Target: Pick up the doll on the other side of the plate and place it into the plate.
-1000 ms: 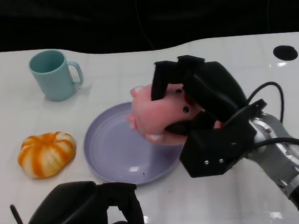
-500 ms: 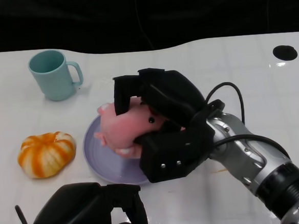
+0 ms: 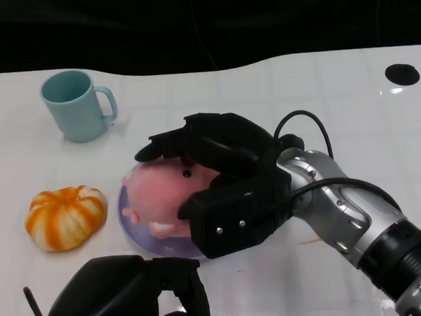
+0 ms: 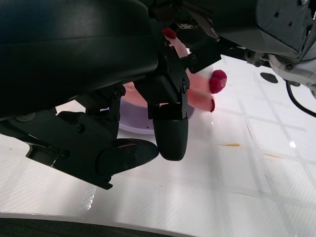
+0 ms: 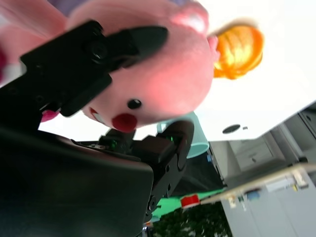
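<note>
Plate [image 3: 132,228], lavender, mostly hidden: only its left rim shows in the head view, the rest covered by the pink doll [image 3: 163,201] and the right robot hand [image 3: 216,183]; whether the doll's underside touches the plate cannot be told. Right robot hand: is opening to let go of the doll, fingers over its top and thumb side below; the right wrist view shows the doll's face [image 5: 148,74] loose between spread black fingers [image 5: 89,54]. Doll: over the plate's left part, one black eye visible. Change from a second ago: hand and doll have travelled from the plate's right edge leftward and lower, now sitting over the plate's middle and left. Left robot hand [image 3: 126,298]: cut off at the lower edge of the head view, fingers curled in with nothing in them, near the plate's front rim. Surroundings on the white tabletop [image 3: 336,98]: orange pumpkin [image 3: 64,217] just left of the plate; teal mug [image 3: 77,106] behind, well apart.
</note>
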Tool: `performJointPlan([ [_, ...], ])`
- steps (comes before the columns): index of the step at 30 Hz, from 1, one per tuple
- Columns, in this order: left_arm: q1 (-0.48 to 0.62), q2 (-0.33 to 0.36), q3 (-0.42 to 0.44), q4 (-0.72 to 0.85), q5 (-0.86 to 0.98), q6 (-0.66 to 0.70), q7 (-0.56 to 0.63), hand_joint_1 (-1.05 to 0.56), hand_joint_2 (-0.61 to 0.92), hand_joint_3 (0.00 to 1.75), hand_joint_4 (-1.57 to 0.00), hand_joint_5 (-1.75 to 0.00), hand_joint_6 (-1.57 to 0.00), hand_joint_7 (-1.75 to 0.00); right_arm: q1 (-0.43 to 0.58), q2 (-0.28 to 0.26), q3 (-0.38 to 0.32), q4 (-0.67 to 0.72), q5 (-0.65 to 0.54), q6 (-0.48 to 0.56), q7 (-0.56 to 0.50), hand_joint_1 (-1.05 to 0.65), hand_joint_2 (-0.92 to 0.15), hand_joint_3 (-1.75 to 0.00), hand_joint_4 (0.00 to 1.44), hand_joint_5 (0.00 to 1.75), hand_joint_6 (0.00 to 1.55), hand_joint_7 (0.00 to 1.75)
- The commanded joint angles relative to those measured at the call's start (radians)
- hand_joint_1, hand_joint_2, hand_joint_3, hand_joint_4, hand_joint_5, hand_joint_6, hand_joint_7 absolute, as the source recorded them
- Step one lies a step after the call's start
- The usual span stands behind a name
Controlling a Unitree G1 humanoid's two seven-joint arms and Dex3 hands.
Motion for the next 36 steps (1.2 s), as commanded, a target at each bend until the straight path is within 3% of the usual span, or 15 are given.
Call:
performJointPlan([
  [1, -0.003, 0.005, 0.003, 0.011, 0.001, -0.006, 0.003, -0.18, 0.69, 0.71, -0.75, -1.35, -0.78, -1.07, -0.014, -0.023, 0.009, -0.05, -0.004, 0.017, 0.044, -0.83, -0.92, -0.19, 0.01, 0.46, 0.17, 0.0],
  [9, -0.008, 0.004, 0.004, 0.015, -0.001, -0.004, 0.0, -0.19, 0.7, 0.71, -0.74, -1.36, -0.78, -1.08, 0.009, -0.04, -0.004, -0.121, 0.025, 0.054, 0.121, -0.91, -0.92, -0.21, 0.0, 0.32, 0.11, 0.0],
  [15, -0.016, 0.001, 0.002, 0.023, -0.003, -0.001, -0.001, -0.2, 0.71, 0.68, -0.74, -1.34, -0.78, -1.08, 0.06, -0.094, -0.037, -0.266, 0.07, 0.088, 0.199, -0.91, -0.92, -0.21, 0.0, 0.29, 0.1, 0.01],
  [23, -0.02, 0.01, 0.022, 0.04, -0.024, -0.017, 0.003, -0.22, 0.74, 0.63, -0.75, -1.3, -0.79, -1.06, 0.175, -0.199, -0.113, -0.486, 0.173, 0.136, 0.315, -0.82, -0.92, -0.17, 0.0, 0.42, 0.14, 0.03],
  [36, -0.025, 0.018, 0.039, 0.073, -0.028, -0.051, 0.009, -0.21, 0.76, 0.6, -0.76, -1.33, -0.8, -1.04, 0.328, -0.342, -0.211, -0.652, 0.286, 0.164, 0.395, -0.75, -0.92, -0.16, 0.04, 0.6, 0.23, 0.06],
])
